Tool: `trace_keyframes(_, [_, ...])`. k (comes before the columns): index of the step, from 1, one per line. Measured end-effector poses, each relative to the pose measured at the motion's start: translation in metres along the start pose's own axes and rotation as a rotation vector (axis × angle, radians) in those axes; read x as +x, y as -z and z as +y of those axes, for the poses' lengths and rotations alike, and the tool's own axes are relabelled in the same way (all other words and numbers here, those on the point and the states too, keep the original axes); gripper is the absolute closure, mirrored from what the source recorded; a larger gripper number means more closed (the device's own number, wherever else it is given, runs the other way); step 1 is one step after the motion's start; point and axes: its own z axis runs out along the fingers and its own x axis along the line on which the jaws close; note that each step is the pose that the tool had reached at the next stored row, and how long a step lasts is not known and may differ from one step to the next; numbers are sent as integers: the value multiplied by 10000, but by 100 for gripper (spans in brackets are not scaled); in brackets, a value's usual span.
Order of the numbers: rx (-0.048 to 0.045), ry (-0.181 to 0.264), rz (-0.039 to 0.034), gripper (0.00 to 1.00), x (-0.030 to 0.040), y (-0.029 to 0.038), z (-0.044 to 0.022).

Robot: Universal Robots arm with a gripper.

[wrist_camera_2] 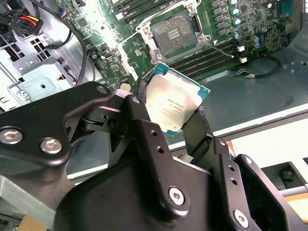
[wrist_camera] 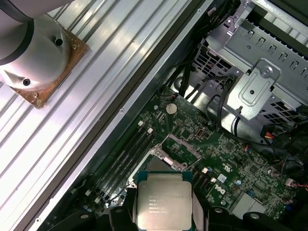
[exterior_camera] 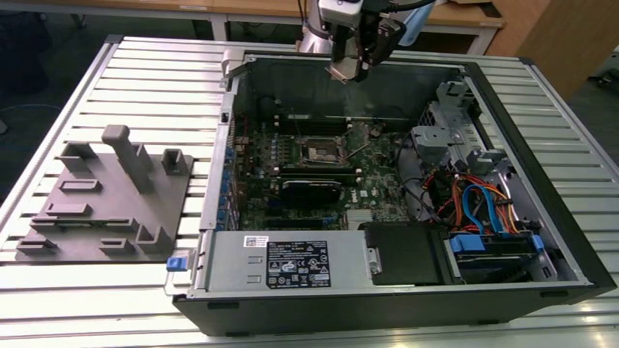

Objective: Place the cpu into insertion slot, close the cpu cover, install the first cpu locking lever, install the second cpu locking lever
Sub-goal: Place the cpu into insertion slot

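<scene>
Second wrist view, entry 1: the cpu (wrist_camera_2: 175, 103), dull silver top towards the lens, pinched by 2 opposite edges in my gripper (wrist_camera_2: 171, 114). The jaws stand apart only by the chip's own width, and the fingers (wrist_camera_2: 198, 130) carry nothing else. The chip hangs tilted, clear of the board.

Entry 2: the insertion slot (wrist_camera_2: 175, 33), a square socket with a silvery rim set in the green motherboard (wrist_camera_2: 108, 60). Its contact field is bare, with no chip seated. It lies beyond the held chip and well apart from it.

Entry 3, exterior view: the gripper hangs above the far wall of the open computer case (exterior_camera: 570, 239), higher than its rim. The slot sits lower, near the middle of the board.

Entry 4, status, as I judge it: step 1 of 4 is in hand, the chip carried but not placed. Cover and both levers are not yet closed.

Entry 5, requirement: placing calls for the chip brought level, squared to the socket's rim, centred over it and lowered gently, since the exposed contacts look easy to damage
</scene>
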Motion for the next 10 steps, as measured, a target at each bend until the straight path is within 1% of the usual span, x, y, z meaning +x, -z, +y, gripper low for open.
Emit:
trace_keyframes(6, [0,-11,-1,46,0,0,0])
trace_keyframes(10, [-2,-116,-10,46,0,0,0])
